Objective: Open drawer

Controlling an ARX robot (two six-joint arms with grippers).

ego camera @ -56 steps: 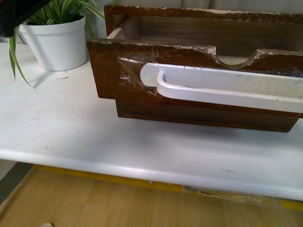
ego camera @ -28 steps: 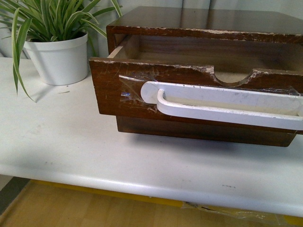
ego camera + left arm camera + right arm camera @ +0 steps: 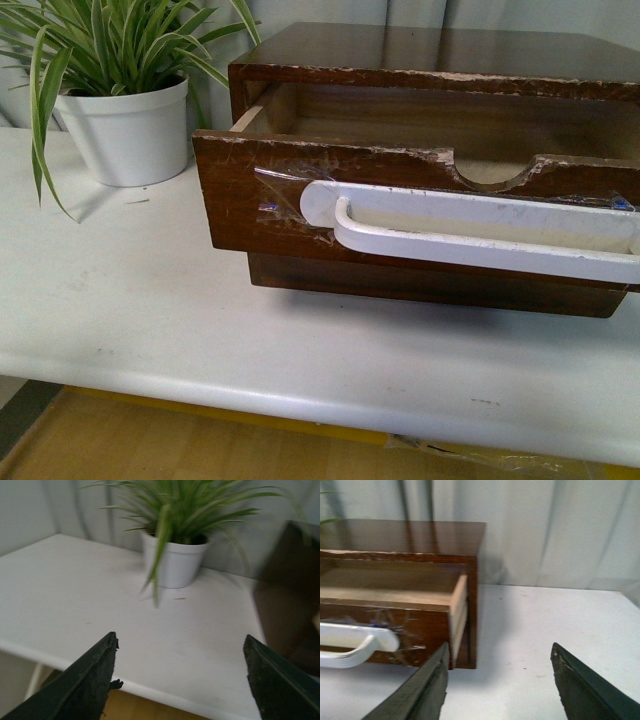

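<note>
The drawer (image 3: 260,200) stands pulled partly out of its dark brown cabinet (image 3: 430,50) on the white table (image 3: 150,310). Its front carries a long white bar handle (image 3: 480,235) held by clear tape, and the chipped top edge has a half-round notch (image 3: 490,175). Neither arm shows in the front view. My left gripper (image 3: 180,647) is open over the table's front edge, empty, left of the cabinet (image 3: 290,595). My right gripper (image 3: 501,652) is open and empty, beside the drawer's (image 3: 420,625) right end, with the handle (image 3: 355,640) off to one side.
A white pot with a striped green plant (image 3: 125,125) stands on the table left of the cabinet; the plant pot (image 3: 175,562) also shows in the left wrist view. A pale curtain (image 3: 555,530) hangs behind. Wooden floor (image 3: 200,445) lies below the table's front edge.
The front view has shifted, so the drawer and plant sit lower in the picture and the cabinet top shows. A dark shape at the upper left a second ago is gone.
</note>
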